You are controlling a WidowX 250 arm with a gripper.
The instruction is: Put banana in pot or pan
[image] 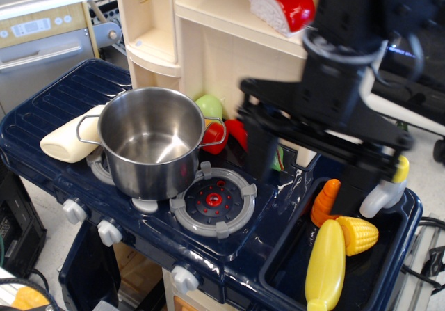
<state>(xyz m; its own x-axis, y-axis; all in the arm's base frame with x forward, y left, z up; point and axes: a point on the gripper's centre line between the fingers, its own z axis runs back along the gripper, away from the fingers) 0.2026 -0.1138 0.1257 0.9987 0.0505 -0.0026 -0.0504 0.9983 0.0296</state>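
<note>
The long yellow banana [325,266] lies in the dark sink basin [288,269] at the lower right, beside the ridged corn cob [359,234]. The shiny steel pot [151,140] stands empty on the left burner. My black gripper [307,184], blurred by motion, hangs open above the sink's left edge. Its left finger [259,151] is over the stove and the other is near the orange carrot [327,201]. It holds nothing and is above and to the upper left of the banana.
A cream bottle-shaped toy [68,141] lies left of the pot. A green toy [209,105] and a red pepper [235,129] sit behind it. A red cheese wedge [284,3] is on the shelf. A yellow-capped bottle [384,189] stands in the sink's far corner. The right burner [214,201] is bare.
</note>
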